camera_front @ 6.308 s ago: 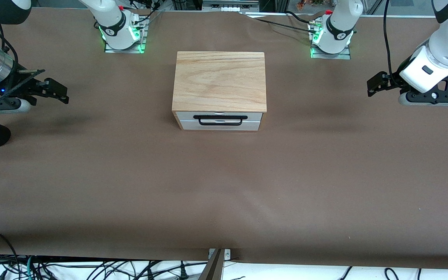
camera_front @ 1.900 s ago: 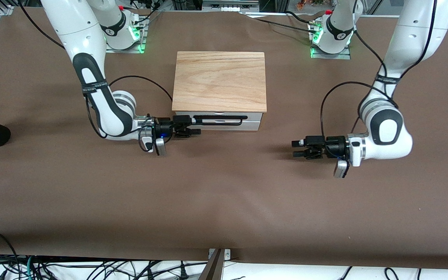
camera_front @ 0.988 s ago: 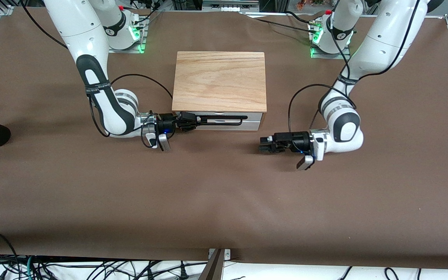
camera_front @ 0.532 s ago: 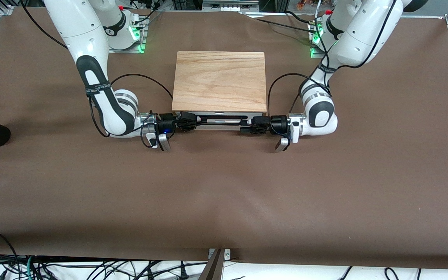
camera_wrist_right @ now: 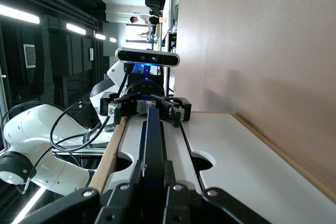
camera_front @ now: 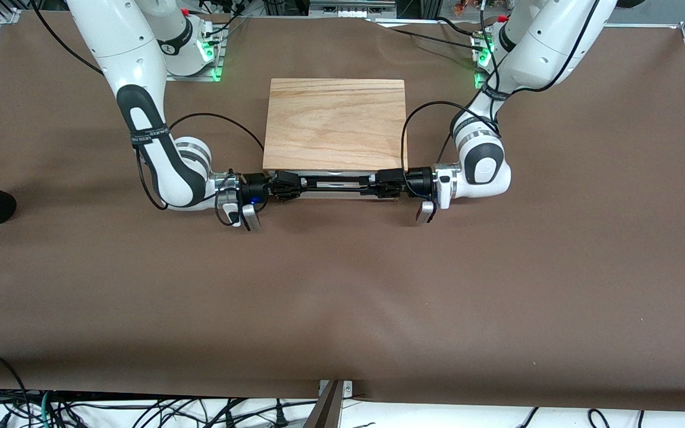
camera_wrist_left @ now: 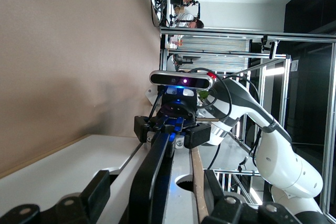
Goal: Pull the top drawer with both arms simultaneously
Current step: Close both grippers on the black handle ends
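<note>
While the cabinet sits in the middle of the brown table, its top drawer faces the front camera, with only a thin strip of white front showing under the wooden top. The black bar handle runs across that front. The right gripper is at the handle's end toward the right arm's end of the table, its fingers clamped on the bar. The left gripper is at the other end; its fingers sit on either side of the bar, but they do not press it yet. Both forearms lie low and level, pointing at each other along the drawer front, elbows bent down from the bases.
</note>
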Action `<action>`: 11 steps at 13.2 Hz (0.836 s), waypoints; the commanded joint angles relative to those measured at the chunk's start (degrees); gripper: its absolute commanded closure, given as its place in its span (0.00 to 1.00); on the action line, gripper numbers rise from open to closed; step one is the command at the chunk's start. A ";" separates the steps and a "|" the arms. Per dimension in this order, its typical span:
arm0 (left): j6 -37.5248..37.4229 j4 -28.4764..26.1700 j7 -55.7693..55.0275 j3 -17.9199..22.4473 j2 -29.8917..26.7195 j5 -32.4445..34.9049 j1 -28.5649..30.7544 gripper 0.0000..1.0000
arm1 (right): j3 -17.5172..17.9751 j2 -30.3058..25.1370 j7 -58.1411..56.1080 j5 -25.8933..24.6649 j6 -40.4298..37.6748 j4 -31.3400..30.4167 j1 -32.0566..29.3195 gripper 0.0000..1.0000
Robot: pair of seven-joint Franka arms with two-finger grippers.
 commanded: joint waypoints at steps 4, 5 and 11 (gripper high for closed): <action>0.90 -4.26 8.91 -0.56 -1.68 -2.04 -0.14 0.47 | -0.26 -0.47 -0.85 0.58 -2.10 -0.05 -1.25 1.00; 0.82 -4.44 9.88 -0.56 -1.50 -2.04 -0.14 0.50 | -0.26 -0.47 -0.85 0.58 -2.19 -0.05 -1.25 1.00; -0.32 -5.50 13.57 -0.65 -0.45 -2.04 0.03 0.66 | -0.26 -0.47 -0.85 0.58 -2.19 0.30 -1.33 1.00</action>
